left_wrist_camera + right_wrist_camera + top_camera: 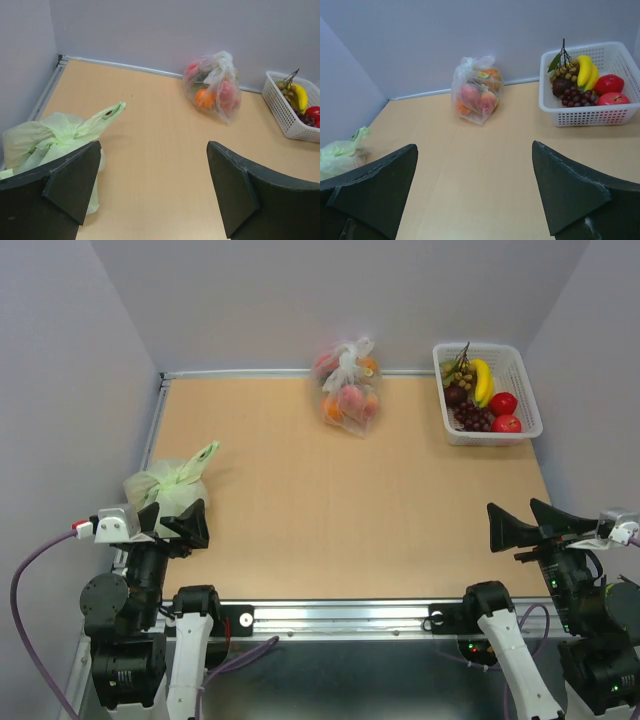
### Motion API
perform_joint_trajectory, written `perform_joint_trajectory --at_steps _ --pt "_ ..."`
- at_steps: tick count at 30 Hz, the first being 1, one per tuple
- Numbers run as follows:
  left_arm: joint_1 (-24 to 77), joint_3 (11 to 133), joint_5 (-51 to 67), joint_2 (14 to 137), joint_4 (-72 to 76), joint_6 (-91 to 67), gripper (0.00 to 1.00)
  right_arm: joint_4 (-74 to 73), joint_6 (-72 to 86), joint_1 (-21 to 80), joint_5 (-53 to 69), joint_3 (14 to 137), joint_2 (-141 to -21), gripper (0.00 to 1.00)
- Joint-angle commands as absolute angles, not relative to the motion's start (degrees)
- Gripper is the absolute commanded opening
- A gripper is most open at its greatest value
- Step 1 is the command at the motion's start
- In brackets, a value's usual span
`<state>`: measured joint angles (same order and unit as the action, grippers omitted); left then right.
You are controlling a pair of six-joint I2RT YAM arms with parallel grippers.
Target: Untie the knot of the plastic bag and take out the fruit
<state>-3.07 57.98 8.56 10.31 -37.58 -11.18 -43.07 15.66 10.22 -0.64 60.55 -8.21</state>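
Top external view, contents as seen, with both wrist views used as a check:

- table (pixel 330 520): light wooden top, with grey walls on its left, far and right sides.
- plastic bag (pixel 349 390): clear crinkled film. It stands at the far edge of the table, near the middle and close to the back wall. It is closed and bulging.
- knot (pixel 347 364): a whitish bunched twist at the top of the plastic bag, tied, with short tails sticking out.
- fruit (pixel 351 401): inside the plastic bag and seen through the film. Pink, orange and red pieces are packed together; single kinds are hard to tell apart.
- basket (pixel 527 390): white lattice plastic, in the far right corner, well apart from the plastic bag. It holds a banana (pixel 483 380), dark grapes (pixel 470 418) and two red fruits (pixel 503 403).
- green bag (pixel 168 483): pale and opaque, tied to a pointed tail. It lies at the left edge of the table, just beside the left gripper.
- left gripper (pixel 178 510): in the near left corner, jaws spread wide, with nothing between them. It is well apart from the plastic bag.
- right gripper (pixel 512 508): in the near right corner, jaws spread wide and empty. It is well apart from both the plastic bag and the basket.
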Motion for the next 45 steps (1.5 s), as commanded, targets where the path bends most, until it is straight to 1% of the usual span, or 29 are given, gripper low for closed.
perform_joint_trajectory --at_steps 1,6,11,12,13,18,22,25,28,31,32,34,37,40,45 --pt "-2.81 58.71 8.35 9.76 -35.77 -9.67 0.98 -42.1 14.33 10.72 -1.4 60.64 -8.7 1.0" --pt "-2.81 59.41 7.3 10.02 -36.39 -9.41 0.98 -41.66 13.27 10.72 -1.76 60.73 -10.89 1.0" --pt "-2.9 60.12 6.86 10.72 -37.79 -9.92 0.98 -38.85 14.59 10.72 -0.62 59.68 -17.74 1.0" --pt "-2.81 60.2 6.16 10.98 -38.49 -10.63 0.98 -38.5 13.72 10.64 2.34 59.68 -21.06 1.0" --pt "-2.81 60.21 5.98 11.16 -38.5 -11.33 0.98 -37.89 12.93 10.63 3.42 59.76 -21.09 1.0" --pt "-2.72 60.47 7.03 12.21 -41.13 -13.18 0.98 -34.28 15.02 10.72 4.57 60.29 -35.05 1.0" --pt "-2.72 60.12 6.16 12.92 -43.68 -14.15 0.98 -31.65 15.12 10.72 10.18 63.27 -48.22 1.0" --pt "-2.55 59.33 6.24 13.45 -44.03 -14.94 0.98 -27.35 14.94 10.72 12.12 65.99 -58.16 1.0" --pt "-2.2 58.36 6.59 13.71 -43.68 -15.47 0.98 -18.4 15.73 10.72 15.01 67.93 -66.86 1.0" --pt "-1.85 57.75 7.03 14.15 -43.59 -15.82 0.98 -12.41 17.48 11.07 17.22 69.25 -75.39 1.0" --pt "-1.67 57.48 7.38 14.24 -43.59 -15.99 0.98 -8.48 18.19 11.34 17.4 69.95 -77.24 1.0" --pt "-1.41 57.22 8.17 14.41 -43.59 -16.17 0.98 -5.11 18.28 13.26 16.36 71.19 -80.93 1.0" --pt "-1.14 56.69 8.7 15.12 -43.42 -16.17 0.98 2.42 17.67 15.72 16.0 74.44 -90.49 1.0" --pt "-0.7 56.34 8.18 15.56 -43.24 -16.08 0.98 9.54 17.32 18.01 15.21 77.42 -96.05 1.0" --pt "-0.53 55.46 9.58 16.08 -42.71 -17.66 0.98 18.17 13.98 20.39 14.69 84.02 -108.25 1.0"
